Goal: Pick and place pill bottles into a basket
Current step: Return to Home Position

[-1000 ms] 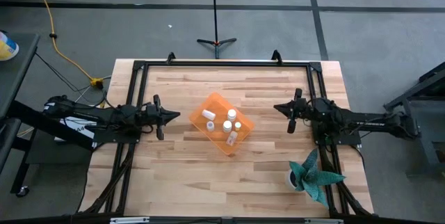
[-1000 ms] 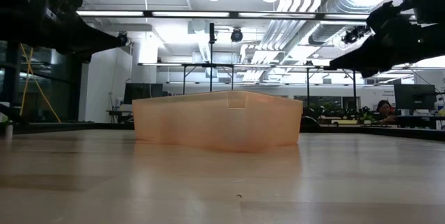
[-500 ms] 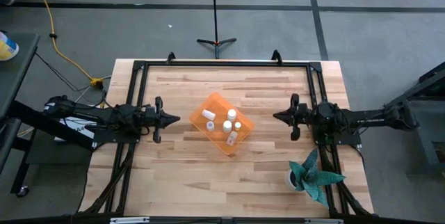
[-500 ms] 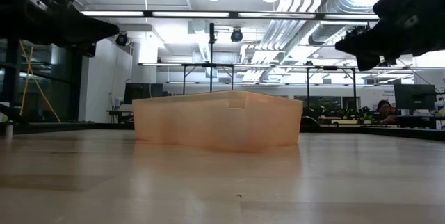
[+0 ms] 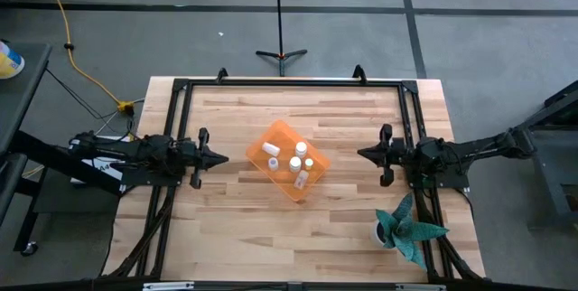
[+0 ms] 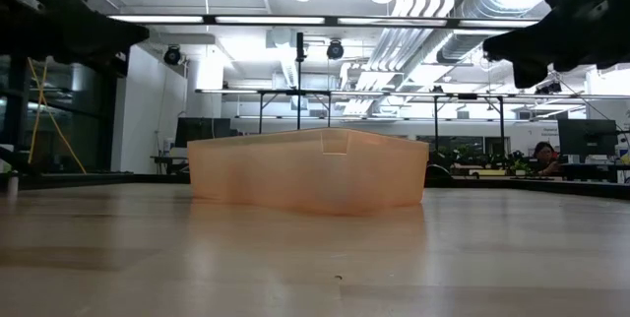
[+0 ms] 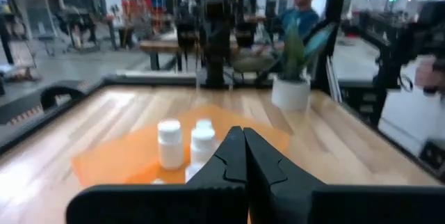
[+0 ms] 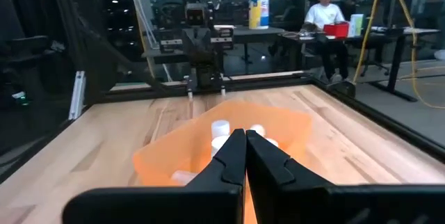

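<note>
The orange translucent basket stands on the middle of the table, and its wall fills the centre of the low view. Several white pill bottles are inside it, some upright, some lying; they also show in the left wrist view and the right wrist view. My left gripper is shut and empty, left of the basket, above the table. My right gripper is shut and empty, right of the basket. Both point at the basket.
A teal-green leafy plant in a white pot stands at the table's near right corner. A black frame runs round the table's far and side edges. People sit in the room beyond the table.
Both arms have drawn back from the basket: my left gripper toward the table's left edge, my right gripper toward the right edge and slightly nearer. Both have stayed shut. The basket and bottles have kept still.
</note>
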Robot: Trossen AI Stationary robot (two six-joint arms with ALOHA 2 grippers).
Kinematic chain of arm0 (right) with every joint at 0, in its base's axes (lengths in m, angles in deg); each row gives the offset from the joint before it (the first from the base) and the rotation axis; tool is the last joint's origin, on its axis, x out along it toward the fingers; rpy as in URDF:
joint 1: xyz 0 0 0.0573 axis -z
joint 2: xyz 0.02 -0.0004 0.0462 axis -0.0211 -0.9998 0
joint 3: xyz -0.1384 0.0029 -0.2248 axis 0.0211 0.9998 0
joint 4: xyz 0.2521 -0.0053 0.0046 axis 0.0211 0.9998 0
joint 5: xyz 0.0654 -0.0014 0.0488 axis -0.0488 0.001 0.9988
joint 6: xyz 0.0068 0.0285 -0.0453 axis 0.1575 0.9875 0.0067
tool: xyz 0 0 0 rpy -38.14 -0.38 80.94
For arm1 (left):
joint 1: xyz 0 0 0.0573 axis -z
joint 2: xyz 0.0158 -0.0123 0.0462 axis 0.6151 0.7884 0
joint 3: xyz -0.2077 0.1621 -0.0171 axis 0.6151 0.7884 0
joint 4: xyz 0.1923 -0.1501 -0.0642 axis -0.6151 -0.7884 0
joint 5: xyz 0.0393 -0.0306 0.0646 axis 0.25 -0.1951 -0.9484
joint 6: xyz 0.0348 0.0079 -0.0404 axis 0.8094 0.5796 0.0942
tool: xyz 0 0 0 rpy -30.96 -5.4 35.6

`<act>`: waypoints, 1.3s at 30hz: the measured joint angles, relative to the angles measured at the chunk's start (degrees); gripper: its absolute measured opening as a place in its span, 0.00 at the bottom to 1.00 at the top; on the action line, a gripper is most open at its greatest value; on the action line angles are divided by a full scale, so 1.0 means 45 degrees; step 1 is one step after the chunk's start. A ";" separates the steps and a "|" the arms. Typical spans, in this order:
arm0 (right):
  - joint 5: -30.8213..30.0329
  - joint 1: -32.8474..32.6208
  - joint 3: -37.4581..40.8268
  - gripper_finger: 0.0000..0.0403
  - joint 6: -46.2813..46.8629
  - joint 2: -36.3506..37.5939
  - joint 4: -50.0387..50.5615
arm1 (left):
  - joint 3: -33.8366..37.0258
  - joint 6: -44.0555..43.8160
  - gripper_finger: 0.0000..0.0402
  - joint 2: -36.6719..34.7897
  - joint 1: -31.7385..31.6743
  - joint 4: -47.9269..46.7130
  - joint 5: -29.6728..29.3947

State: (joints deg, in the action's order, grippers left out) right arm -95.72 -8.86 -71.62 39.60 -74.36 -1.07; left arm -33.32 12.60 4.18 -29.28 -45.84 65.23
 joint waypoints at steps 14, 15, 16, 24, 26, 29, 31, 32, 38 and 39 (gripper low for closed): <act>0.0448 -0.0080 0.0005 0.00 0.1272 -0.0120 0.0562 | -0.0005 0.0087 0.15 -0.0004 -0.0002 -0.0154 0.0152; 0.0448 -0.0080 0.0005 0.00 0.1146 -0.0120 0.0643 | -0.0005 0.0087 0.14 0.0012 -0.0002 -0.0149 0.0147; 0.0448 -0.0080 0.0005 0.00 0.1015 -0.0120 0.0722 | -0.0005 0.0087 0.13 0.0012 -0.0002 -0.0150 0.0143; 0.0447 -0.0080 0.0010 0.02 0.1019 -0.0120 0.1039 | -0.0005 0.0087 0.11 0.0017 -0.0007 -0.0150 0.0118; 0.0448 -0.0080 0.0010 0.02 0.1022 -0.0120 0.1062 | -0.0005 0.0087 0.11 0.0017 -0.0002 -0.0150 0.0118; 0.0443 -0.0080 0.0010 0.02 0.1026 -0.0120 0.1061 | -0.0005 0.0087 0.12 0.0017 -0.0002 -0.0145 0.0113; 0.0446 -0.0080 0.0010 0.02 0.1033 -0.0120 0.1061 | -0.0005 0.0087 0.11 0.0017 -0.0002 -0.0150 0.0113; 0.0446 -0.0080 0.0010 0.02 0.1038 -0.0120 0.1061 | -0.0005 0.0087 0.11 0.0017 -0.0002 -0.0147 0.0108; 0.0446 -0.0080 0.0010 0.02 0.1044 -0.0120 0.1061 | 0.0000 0.0083 0.12 0.0017 -0.0002 -0.0145 0.0100; 0.0443 -0.0080 0.0010 0.02 0.1045 -0.0120 0.1061 | 0.0000 0.0083 0.12 0.0017 -0.0006 -0.0145 0.0099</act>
State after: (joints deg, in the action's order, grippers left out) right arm -93.73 -9.22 -71.57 44.31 -74.90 3.70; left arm -33.32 12.98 4.25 -29.31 -46.49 65.67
